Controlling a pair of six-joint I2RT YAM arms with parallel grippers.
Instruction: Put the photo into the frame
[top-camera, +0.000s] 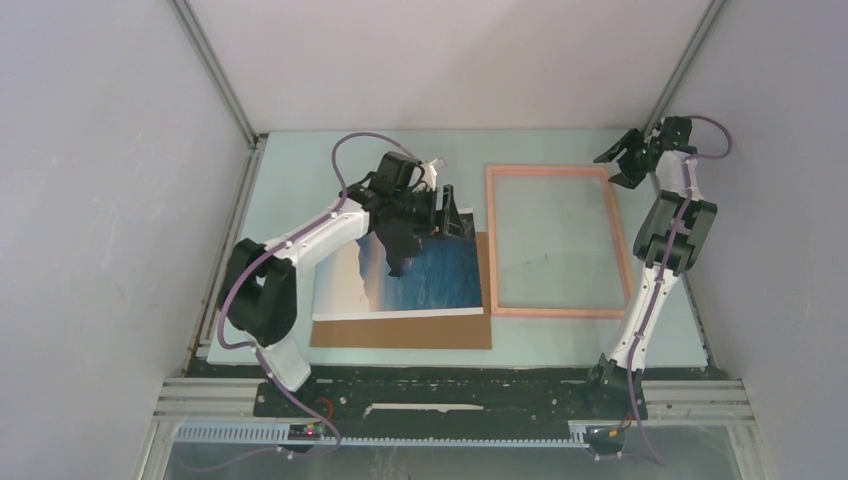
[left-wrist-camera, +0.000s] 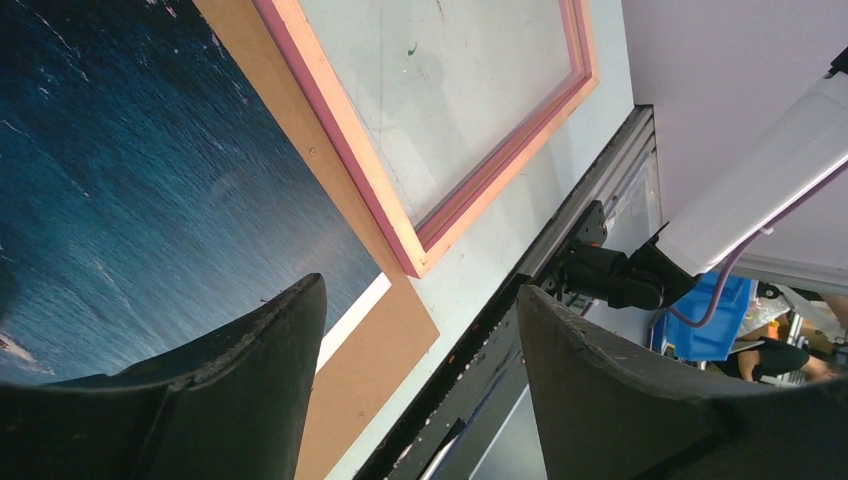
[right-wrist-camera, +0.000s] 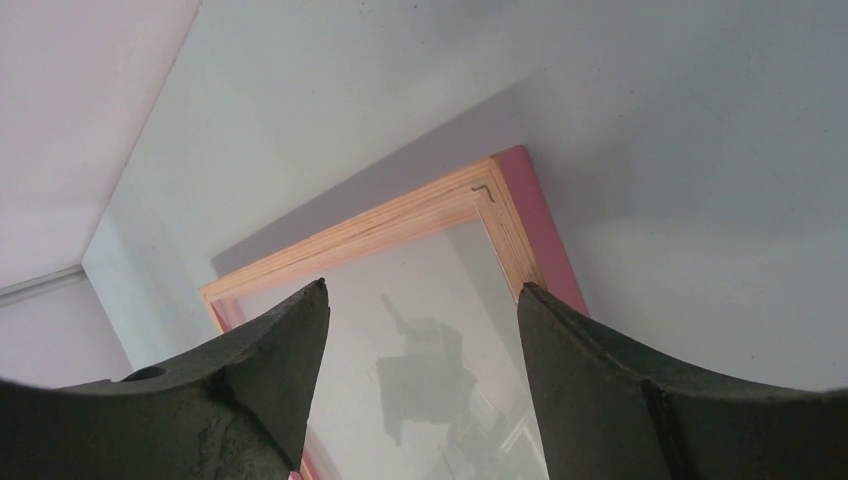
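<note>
Overhead view, left to right. The left gripper (top-camera: 446, 214) hung over the far right part of the photo (top-camera: 430, 278), its jaws spread with nothing between them. No fingertip met the print. The photo lay picture side up on a brown cardboard sheet (top-camera: 400, 334), which showed along the print's near and right edges. Just right of the sheet, the frame (top-camera: 553, 312) lay flat on the pale table (top-camera: 300, 170) with its middle empty and the photo wholly outside it. The right gripper (top-camera: 622, 160) stood above the frame's far right corner, jaws parted and holding nothing.
</note>
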